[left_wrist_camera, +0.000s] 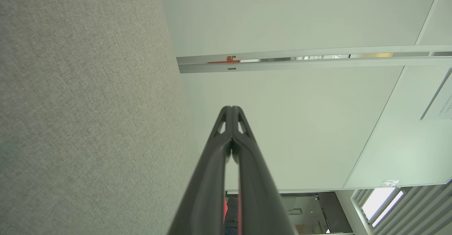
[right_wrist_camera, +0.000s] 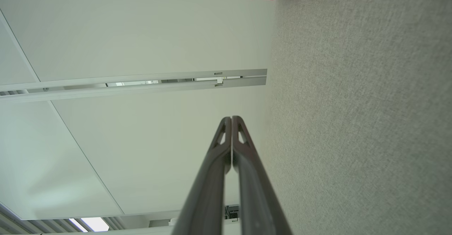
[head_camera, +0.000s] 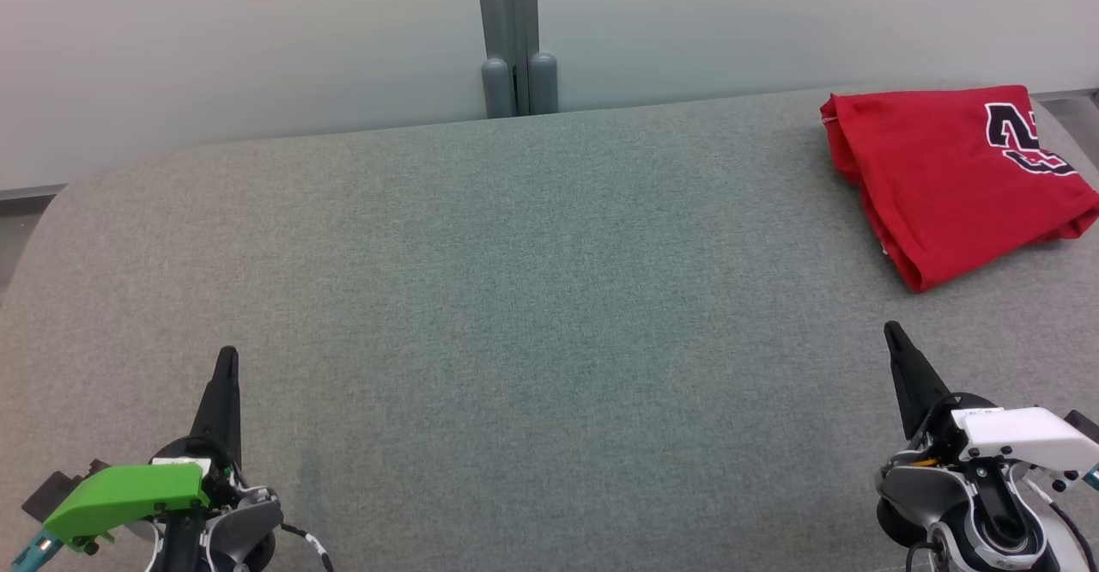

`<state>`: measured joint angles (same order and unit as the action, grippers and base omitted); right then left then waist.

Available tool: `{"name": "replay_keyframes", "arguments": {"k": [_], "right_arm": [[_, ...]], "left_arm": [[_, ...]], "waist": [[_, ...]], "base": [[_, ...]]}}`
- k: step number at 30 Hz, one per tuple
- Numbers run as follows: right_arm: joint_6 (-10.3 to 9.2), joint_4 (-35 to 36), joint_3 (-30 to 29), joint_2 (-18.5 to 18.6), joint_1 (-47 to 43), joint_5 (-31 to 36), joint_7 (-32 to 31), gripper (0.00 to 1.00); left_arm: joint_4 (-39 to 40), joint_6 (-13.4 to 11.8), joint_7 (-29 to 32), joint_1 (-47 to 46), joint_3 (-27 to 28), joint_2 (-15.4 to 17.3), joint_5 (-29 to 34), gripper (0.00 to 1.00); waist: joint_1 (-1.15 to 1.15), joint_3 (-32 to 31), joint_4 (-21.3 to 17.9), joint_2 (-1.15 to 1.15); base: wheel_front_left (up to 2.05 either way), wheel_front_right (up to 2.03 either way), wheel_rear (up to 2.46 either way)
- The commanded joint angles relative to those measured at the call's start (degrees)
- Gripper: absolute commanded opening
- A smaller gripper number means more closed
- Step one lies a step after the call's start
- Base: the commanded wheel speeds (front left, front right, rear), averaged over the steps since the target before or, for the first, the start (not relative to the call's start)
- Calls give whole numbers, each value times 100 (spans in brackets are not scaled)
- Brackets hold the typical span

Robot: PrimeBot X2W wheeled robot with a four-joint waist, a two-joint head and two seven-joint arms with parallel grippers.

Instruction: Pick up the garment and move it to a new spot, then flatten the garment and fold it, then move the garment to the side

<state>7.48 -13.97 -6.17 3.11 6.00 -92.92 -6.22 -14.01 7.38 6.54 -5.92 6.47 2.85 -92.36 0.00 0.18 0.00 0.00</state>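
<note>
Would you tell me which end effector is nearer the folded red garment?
Right. The right end effector sits just short of the red garment, not touching; the left end effector sits far across the grey surface.

A folded red garment [head_camera: 953, 181] lies on the grey fabric-covered table [head_camera: 515, 297].

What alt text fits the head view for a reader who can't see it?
A folded red shirt with a dark printed number lies at the far right of a grey fabric-covered table. At the bottom corners, the left tool and right tool are shut and empty, clear of the shirt.
</note>
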Motion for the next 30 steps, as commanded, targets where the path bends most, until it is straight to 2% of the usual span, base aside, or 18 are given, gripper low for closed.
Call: {"name": "replay_keyframes", "arguments": {"k": [1,30], "right_arm": [[2,-11,-14,4,36,41,-24,0],[2,-12,-29,-8,38,43,-37,0]], "left_arm": [[-8,20,19,-63,13,4,-11,0],[-8,21,19,-63,13,4,-8,0]], "waist": [[0,0,0,0],[0,0,0,0]], "base": [[0,0,0],[0,0,0]]}}
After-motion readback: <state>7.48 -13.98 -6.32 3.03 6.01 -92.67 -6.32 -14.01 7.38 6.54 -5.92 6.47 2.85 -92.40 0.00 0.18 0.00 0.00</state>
